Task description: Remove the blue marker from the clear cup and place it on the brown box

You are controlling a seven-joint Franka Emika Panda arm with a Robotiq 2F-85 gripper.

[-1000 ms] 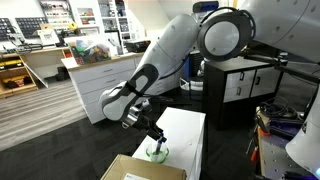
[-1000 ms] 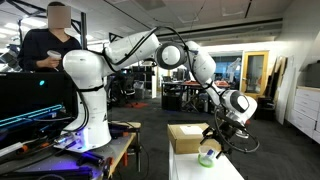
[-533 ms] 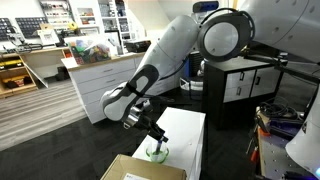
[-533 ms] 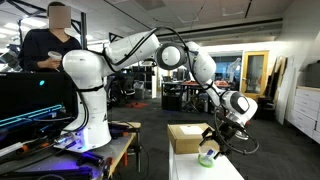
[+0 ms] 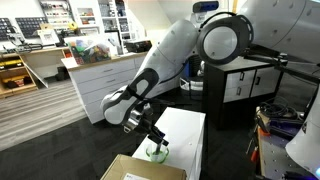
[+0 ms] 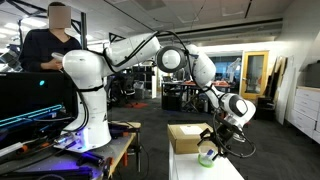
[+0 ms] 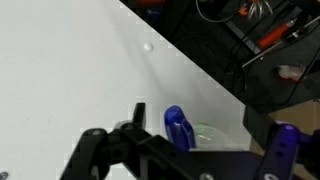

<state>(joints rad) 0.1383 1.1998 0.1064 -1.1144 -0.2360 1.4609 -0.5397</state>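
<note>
The clear cup (image 7: pixel 207 135), greenish, stands on the white table (image 7: pixel 70 70) with the blue marker (image 7: pixel 177 127) upright in it. My gripper (image 7: pixel 196 120) is open and sits low around the cup, one finger on each side of the marker, not touching it. In both exterior views the gripper (image 5: pixel 152 136) (image 6: pixel 213 141) is right at the cup (image 5: pixel 157 153) (image 6: pixel 207 156). The brown box (image 5: pixel 138 167) (image 6: pixel 186 135) lies flat on the table, close to the cup.
The table top (image 5: pixel 185 128) is small and narrow, with edges near the cup. A black-and-white cabinet (image 5: pixel 245 80) stands behind it. Cables and orange tools (image 7: pixel 275 35) lie on the workbench beyond the table edge. A person (image 6: pixel 45 45) stands by the robot base.
Almost nothing: the wrist has settled very slightly lower over the cup. The marker and cup have not moved.
</note>
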